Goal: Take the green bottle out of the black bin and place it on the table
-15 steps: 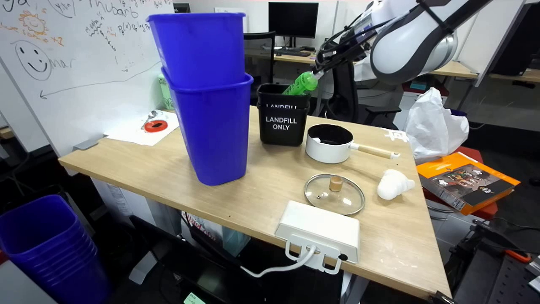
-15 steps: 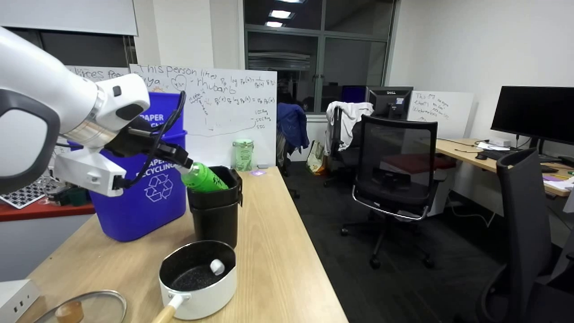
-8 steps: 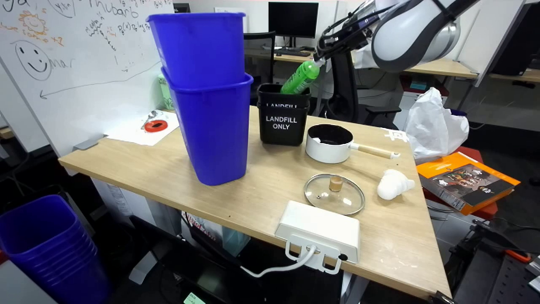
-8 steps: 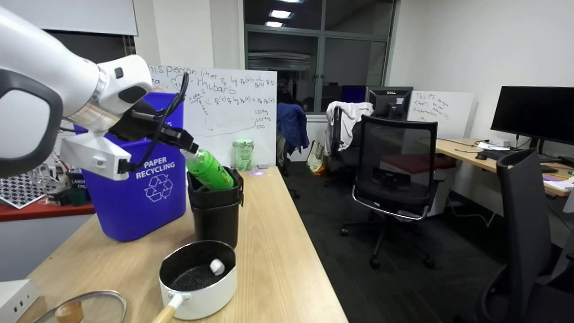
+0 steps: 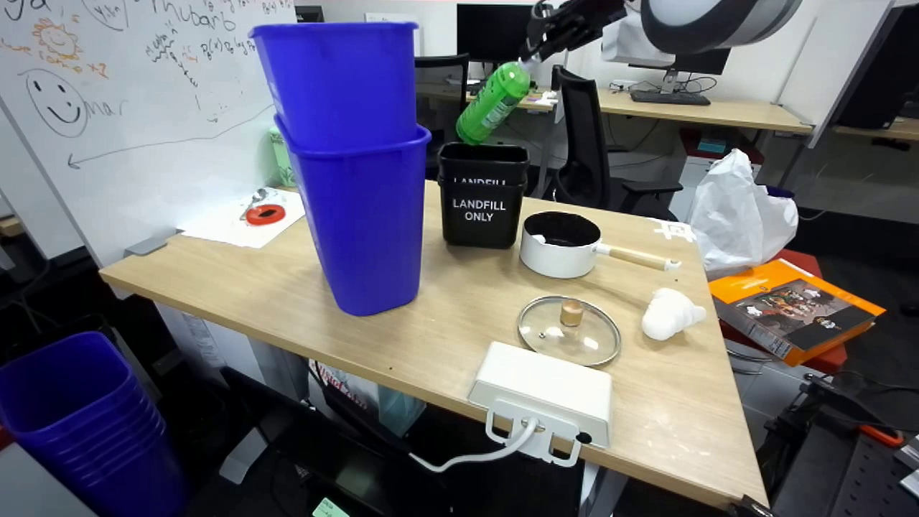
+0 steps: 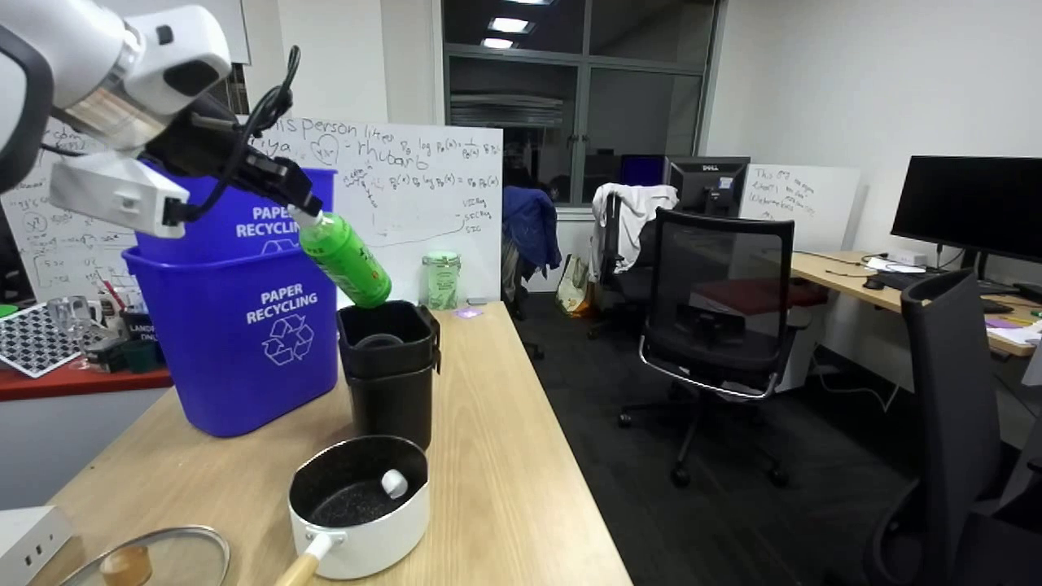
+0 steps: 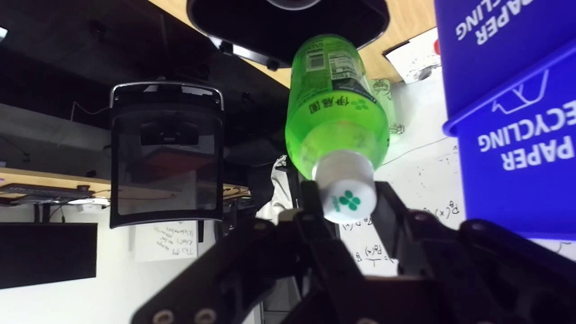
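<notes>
Fingertips [image 7: 311, 196] of the Robotiq gripper [image 7: 347, 197] are clenched on the white cap [image 7: 345, 186] of a green plastic drink bottle [image 5: 494, 104], pressed to two opposite sides, the gap between them no wider than the cap itself. From this grasp the bottle hangs slanting down and away from the gripper, its base just above the rim of the black LANDFILL ONLY bin [image 5: 479, 233] in both exterior views. Farther below the gripper, a white saucepan [image 6: 374, 541] rests on the wood-topped table [image 6: 501, 464] near that bin. Stacked blue PAPER RECYCLING bins [image 6: 232, 342] rise to one side of the gripper.
</notes>
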